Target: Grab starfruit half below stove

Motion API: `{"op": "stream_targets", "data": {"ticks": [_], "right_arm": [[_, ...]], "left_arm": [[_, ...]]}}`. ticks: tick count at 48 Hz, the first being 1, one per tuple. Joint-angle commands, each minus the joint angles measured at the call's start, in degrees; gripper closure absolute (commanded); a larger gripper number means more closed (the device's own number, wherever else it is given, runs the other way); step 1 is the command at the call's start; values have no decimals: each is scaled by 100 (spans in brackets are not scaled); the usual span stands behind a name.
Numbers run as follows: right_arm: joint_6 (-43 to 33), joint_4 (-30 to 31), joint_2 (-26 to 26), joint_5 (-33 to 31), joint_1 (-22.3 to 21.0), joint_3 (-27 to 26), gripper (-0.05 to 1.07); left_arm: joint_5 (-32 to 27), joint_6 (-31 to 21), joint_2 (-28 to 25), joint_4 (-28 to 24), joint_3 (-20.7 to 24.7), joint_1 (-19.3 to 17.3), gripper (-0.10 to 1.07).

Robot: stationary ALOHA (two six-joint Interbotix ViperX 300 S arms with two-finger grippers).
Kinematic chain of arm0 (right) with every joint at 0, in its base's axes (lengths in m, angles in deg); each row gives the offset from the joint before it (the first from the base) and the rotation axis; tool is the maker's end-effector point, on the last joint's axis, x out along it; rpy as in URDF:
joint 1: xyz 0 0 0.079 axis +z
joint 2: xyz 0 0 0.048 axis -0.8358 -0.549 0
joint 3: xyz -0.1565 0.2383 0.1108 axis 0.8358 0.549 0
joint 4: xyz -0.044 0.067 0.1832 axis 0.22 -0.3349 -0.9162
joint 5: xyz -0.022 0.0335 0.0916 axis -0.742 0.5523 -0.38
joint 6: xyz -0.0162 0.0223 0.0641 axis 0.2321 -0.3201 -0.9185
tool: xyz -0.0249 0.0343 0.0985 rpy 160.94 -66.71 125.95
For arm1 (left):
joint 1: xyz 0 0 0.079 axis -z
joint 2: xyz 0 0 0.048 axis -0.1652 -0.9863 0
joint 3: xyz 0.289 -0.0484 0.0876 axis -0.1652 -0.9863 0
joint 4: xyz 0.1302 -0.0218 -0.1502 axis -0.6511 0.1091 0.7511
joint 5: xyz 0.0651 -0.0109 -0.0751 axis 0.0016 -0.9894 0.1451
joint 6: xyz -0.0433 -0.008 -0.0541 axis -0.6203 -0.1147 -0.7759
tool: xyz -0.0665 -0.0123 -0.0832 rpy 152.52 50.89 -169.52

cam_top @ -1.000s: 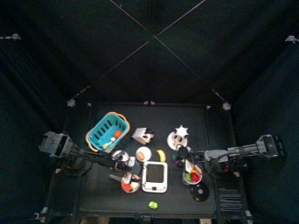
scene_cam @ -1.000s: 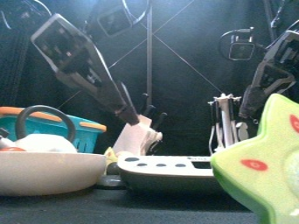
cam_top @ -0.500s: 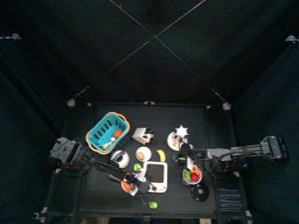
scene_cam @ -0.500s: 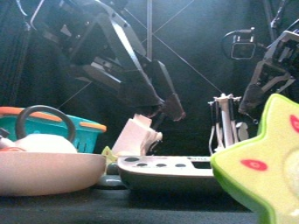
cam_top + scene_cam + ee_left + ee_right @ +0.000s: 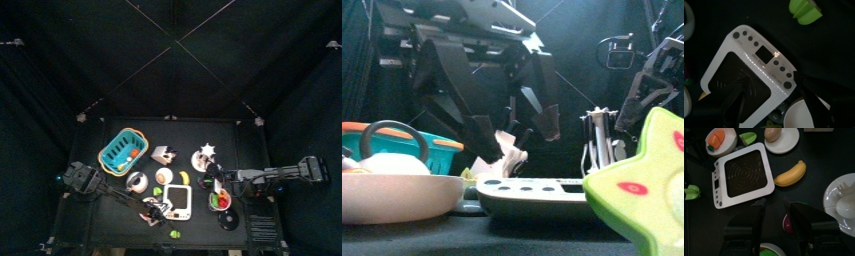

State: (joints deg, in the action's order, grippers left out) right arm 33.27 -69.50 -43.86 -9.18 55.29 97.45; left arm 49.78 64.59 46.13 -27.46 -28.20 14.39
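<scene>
The starfruit half (image 5: pixel 174 234) is a tiny yellow-green piece near the table's front edge, just below the white stove (image 5: pixel 177 201). It looms large at the right of the front view (image 5: pixel 643 185) and shows in the left wrist view (image 5: pixel 805 10). My left gripper (image 5: pixel 156 209) hovers over the stove's left side, jaws open and empty, short of the fruit. The left wrist view shows the stove (image 5: pixel 751 70) under the gripper (image 5: pixel 774 107). My right gripper (image 5: pixel 214 183) rests open right of the stove, which its wrist view also shows (image 5: pixel 744 175).
A turquoise basket (image 5: pixel 122 150) stands at the back left and a white star piece (image 5: pixel 207 151) at the back right. A white bowl (image 5: pixel 396 195) sits front left. A yellow banana piece (image 5: pixel 792 174) and small plates (image 5: pixel 783 139) lie beside the stove.
My left arm has swung from the table's left side toward the front, and its gripper now hangs over the stove. The right arm has not moved.
</scene>
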Motion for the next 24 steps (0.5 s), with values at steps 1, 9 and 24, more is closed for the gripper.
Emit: {"op": "stream_targets", "data": {"ticks": [1, 9, 24], "right_arm": [[18, 9, 35, 18, -35, -141, 28], [9, 9, 35, 18, -35, -149, 28], [0, -290, 35, 35, -26, -105, 28]], "left_arm": [[-114, 642, 53, 483, 290, 35, -3], [-334, 1784, -70, 1802, 545, 44, -3], [-598, 3516, -413, 2206, 765, -9, -4]]}}
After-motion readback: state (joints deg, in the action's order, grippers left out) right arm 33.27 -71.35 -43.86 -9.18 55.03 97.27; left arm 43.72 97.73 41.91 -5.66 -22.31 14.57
